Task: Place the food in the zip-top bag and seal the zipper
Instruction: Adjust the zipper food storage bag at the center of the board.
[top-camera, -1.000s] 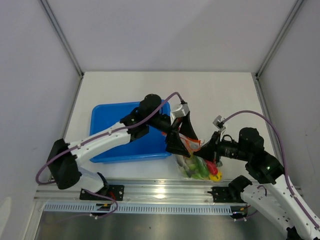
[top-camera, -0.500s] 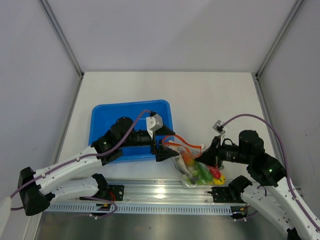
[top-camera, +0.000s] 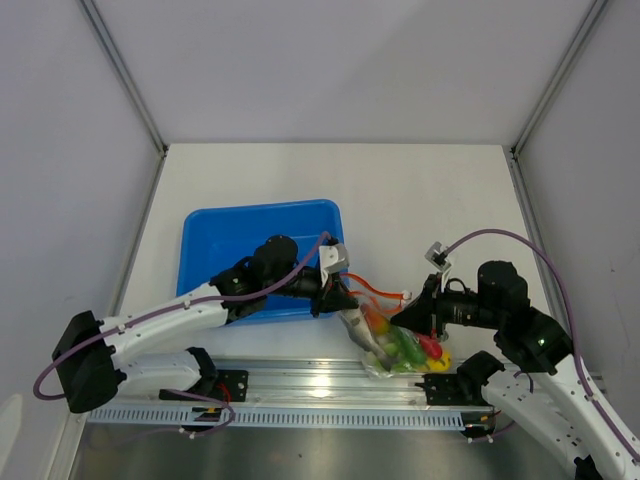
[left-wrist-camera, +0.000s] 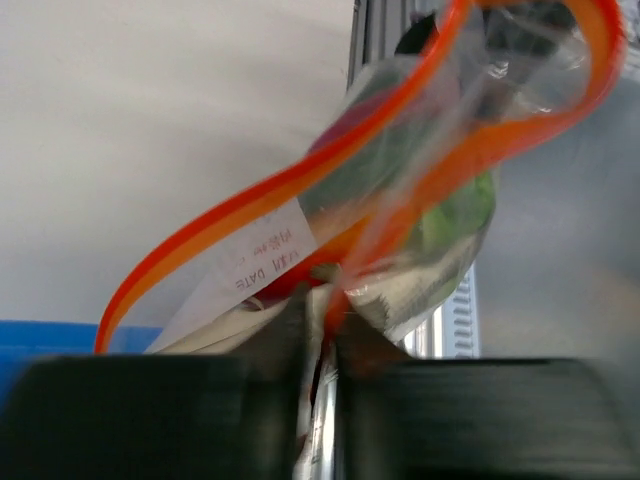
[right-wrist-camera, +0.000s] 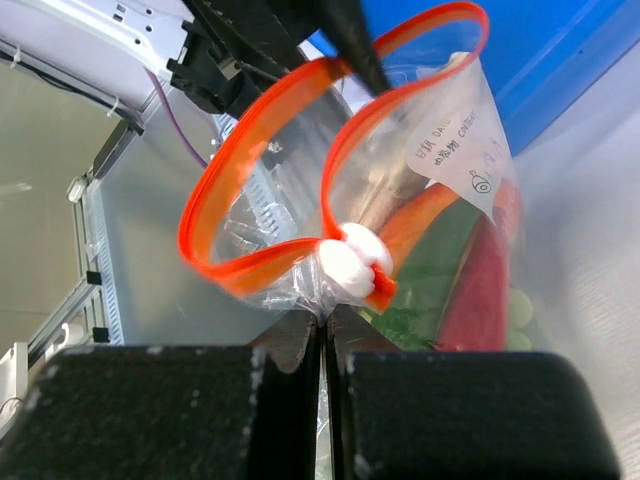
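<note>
zip-top bag (right-wrist-camera: 400, 240) bears a white label (left-wrist-camera: 262, 262) printed "date"; rest unreadable.

The clear zip-top bag (top-camera: 368, 338) sits near the table's (top-camera: 420, 200) six o'clock edge, just off the five o'clock corner of the blue tray (top-camera: 240, 235). Inside it lie toy foods (top-camera: 407, 345) in green, red, orange and yellow. The red-orange zipper (top-camera: 375, 292) stands apart in an open loop. The left gripper (top-camera: 338, 292) meets the bag's mouth at nine o'clock, the right gripper (top-camera: 405, 315) at three o'clock.
</note>
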